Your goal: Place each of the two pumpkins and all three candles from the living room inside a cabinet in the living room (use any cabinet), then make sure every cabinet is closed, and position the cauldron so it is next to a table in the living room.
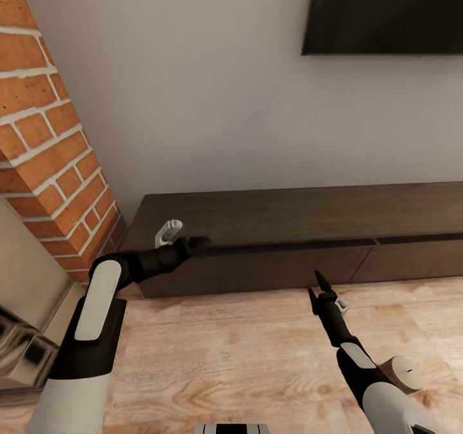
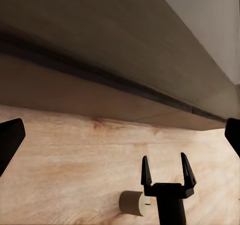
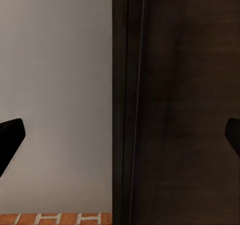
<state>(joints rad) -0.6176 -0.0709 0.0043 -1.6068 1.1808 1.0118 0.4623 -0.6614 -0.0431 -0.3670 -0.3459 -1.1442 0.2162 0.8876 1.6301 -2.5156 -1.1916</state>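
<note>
Against a pale grey wall, the cabinet [image 1: 302,228] runs long and low across the room, a dark-brown wooden unit with flat, handleless drawer fronts. Its top is bare. A thin dark gap shows along the upper edge of the leftmost drawer front, and the neighbouring front to the right shows the same gap; what lies inside cannot be seen. A black television screen [image 1: 386,13] hangs on the wall above the unit's right portion.

A red brick column [image 1: 51,132] with pale mortar lines rises at the unit's left end.

From the head view, the left arm reaches forward and to the right, its black forearm ending at the left claw [image 1: 198,241], which sits right at the top edge of the leftmost drawer front, at the dark gap. From the left wrist view its two dark fingertips [image 2: 10,137] stand far apart at opposite edges, so the claw is spread wide, with nothing between them.

The right claw [image 1: 317,287] hovers above the light wood-plank floor [image 1: 225,350], just in front of the cabinet's base and clear of it. Its fingers point up toward the unit and are spread apart, empty; the left wrist view shows them [image 2: 167,172] as two upright prongs with a clear gap. From the right wrist view, the drawer front's dark grain [image 3: 185,105] sits beside the grey wall.
</note>
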